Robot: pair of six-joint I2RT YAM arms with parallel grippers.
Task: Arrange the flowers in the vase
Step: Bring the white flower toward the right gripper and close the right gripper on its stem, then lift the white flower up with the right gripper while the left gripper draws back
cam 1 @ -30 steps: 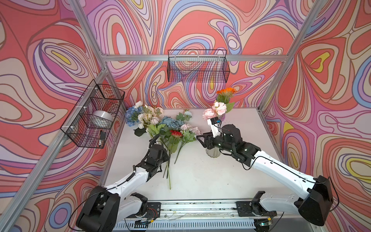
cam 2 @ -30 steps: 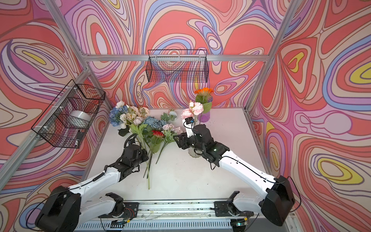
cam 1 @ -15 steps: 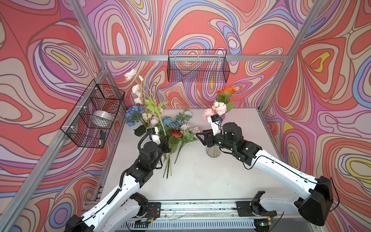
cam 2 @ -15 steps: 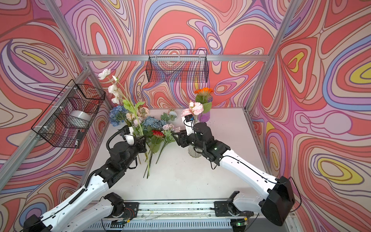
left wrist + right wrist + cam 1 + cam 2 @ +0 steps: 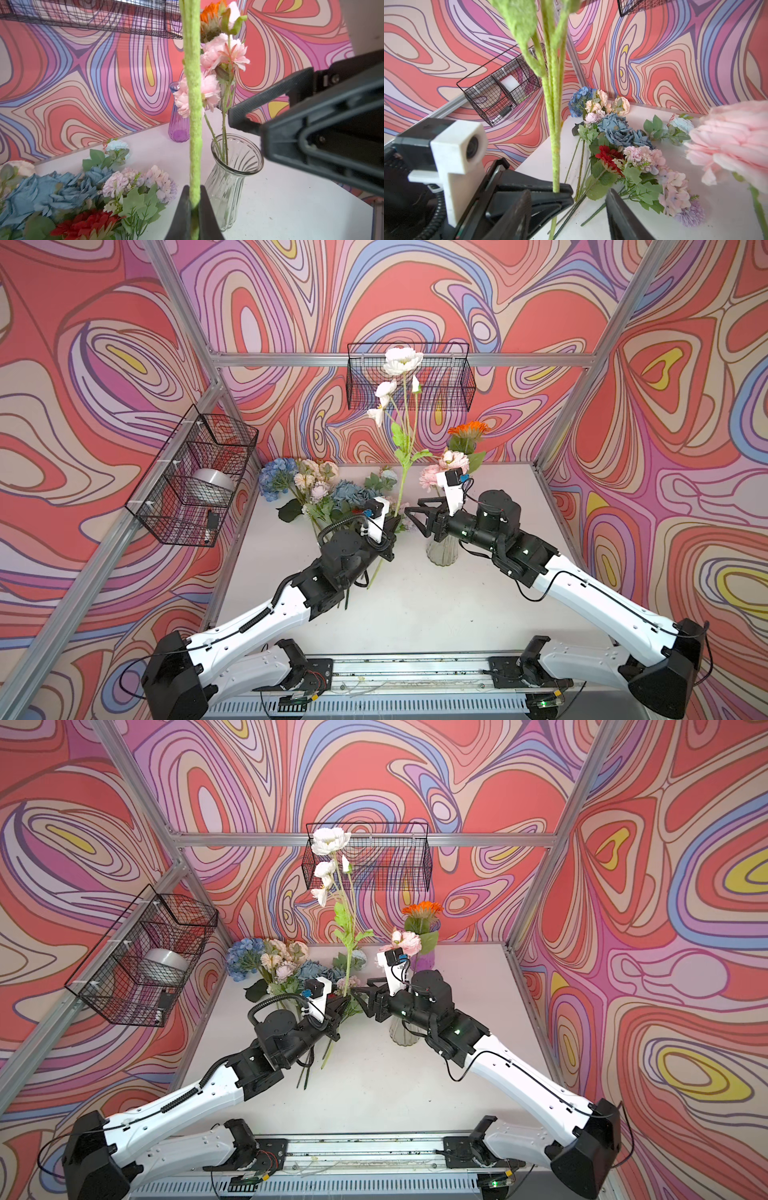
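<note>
Beside the clear vase (image 5: 441, 551), the left gripper (image 5: 395, 521) is pinching a white flower (image 5: 402, 359) upright, the right gripper (image 5: 415, 508) hovering spread.

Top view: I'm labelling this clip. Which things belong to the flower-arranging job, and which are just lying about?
Job: white spray in the shut left gripper; clear vase holding pink and orange flowers; loose flowers on the table.
Lying about: empty purple vase; back wire basket; side wire basket with a silver roll.

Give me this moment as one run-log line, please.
left gripper: shut on white flower stem, upright | right gripper: open, near stem | clear vase: pink spray and orange flower inside | remaining flowers: on table
</note>
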